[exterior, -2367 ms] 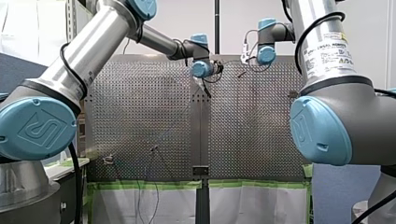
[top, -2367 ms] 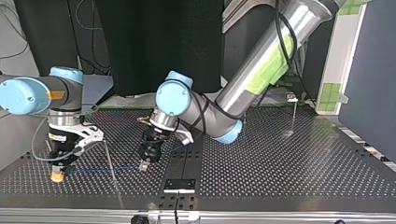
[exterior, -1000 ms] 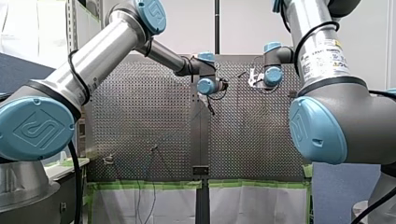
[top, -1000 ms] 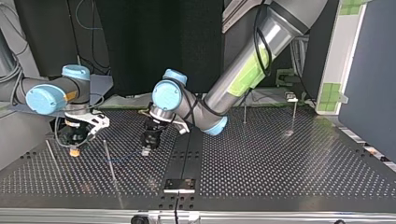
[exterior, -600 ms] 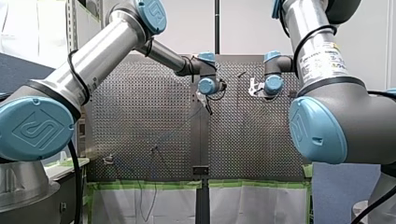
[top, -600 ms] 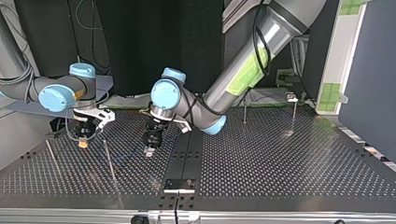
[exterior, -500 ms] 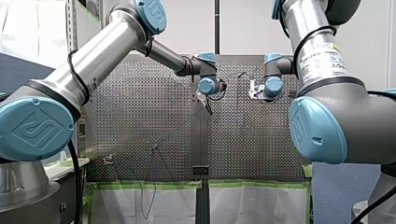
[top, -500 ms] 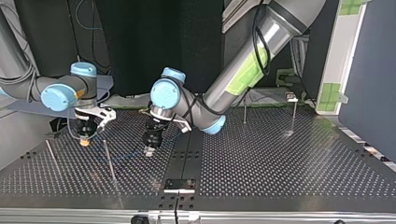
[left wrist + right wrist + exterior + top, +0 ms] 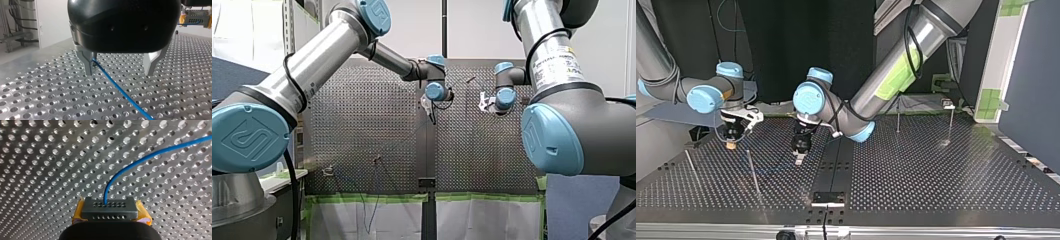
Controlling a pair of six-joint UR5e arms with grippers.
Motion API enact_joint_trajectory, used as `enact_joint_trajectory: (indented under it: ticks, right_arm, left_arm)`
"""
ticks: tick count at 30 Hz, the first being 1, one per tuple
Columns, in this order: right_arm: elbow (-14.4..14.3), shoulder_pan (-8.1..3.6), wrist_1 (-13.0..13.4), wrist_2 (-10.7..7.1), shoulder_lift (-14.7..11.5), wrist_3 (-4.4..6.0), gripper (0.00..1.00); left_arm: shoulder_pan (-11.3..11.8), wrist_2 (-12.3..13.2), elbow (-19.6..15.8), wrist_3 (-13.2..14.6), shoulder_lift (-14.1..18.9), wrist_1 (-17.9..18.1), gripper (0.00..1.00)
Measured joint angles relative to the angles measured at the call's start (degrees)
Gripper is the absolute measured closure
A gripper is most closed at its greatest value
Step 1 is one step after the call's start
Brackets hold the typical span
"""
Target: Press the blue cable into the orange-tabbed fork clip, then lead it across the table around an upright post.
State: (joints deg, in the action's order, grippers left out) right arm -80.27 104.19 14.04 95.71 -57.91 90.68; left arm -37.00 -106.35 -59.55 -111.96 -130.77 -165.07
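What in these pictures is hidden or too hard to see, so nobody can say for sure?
The thin blue cable: both wrist views cut it off at their edges, so part of it goes unseen; in the top view it is too faint to trace.
My right gripper: a dark perforated block between its yellow pads hides how the cable sits inside.
The orange-tabbed fork clip: too small to pick out in any view.

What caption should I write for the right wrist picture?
My right gripper holds the blue cable above the perforated table.
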Motion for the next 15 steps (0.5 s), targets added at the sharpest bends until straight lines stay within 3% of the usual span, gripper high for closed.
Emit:
enact_joint_trajectory:
  ticks: [15]
  right_arm:
    - [-3.7, 0.03, 3.4, 0.04, 0.1, -0.04, 1.0]
  left_arm:
    - [0.0, -1.0, 0.0, 0.7, 0.0, -0.7, 0.0]
